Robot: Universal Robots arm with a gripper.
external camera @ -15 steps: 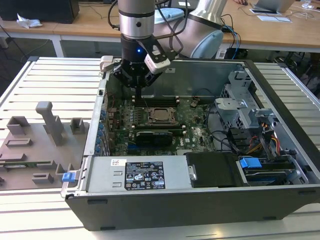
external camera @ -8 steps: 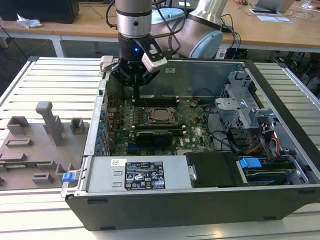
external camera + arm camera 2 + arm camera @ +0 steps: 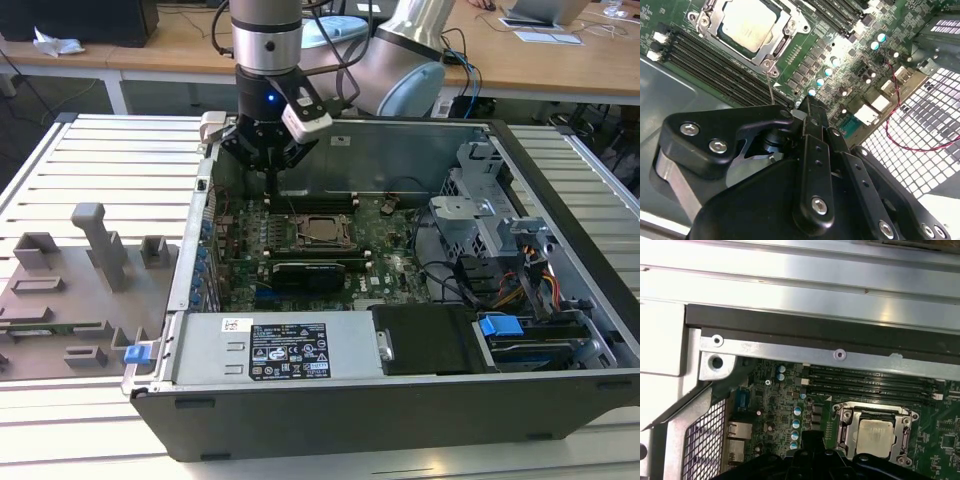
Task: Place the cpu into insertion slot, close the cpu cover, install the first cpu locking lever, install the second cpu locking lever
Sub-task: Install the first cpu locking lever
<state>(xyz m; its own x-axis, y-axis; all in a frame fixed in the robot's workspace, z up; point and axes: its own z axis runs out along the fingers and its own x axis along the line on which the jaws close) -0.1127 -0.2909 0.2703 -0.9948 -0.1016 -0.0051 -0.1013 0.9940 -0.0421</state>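
One cpu (image 3: pixel 747 26) under one closed cpu cover (image 3: pixel 784 41) | one gripper (image 3: pixel 808 102) near it, fingers (image 3: pixel 815 145) pressed together

Here's the cpu (image 3: pixel 876 436), silvery top up, sitting in the insertion slot (image 3: pixel 874 414) toward a corner of the frame, with the cpu cover (image 3: pixel 842 426) lying round it. Long black memory slots (image 3: pixel 870 385) run just beside it. Blue-topped capacitors (image 3: pixel 796 411) line up mid-frame on the green motherboard (image 3: pixel 777 412). The case's metal rail (image 3: pixel 839 355) stretches right across, and the black gripper (image 3: pixel 812 439) pokes in at the frame's edge, close to the cpu.
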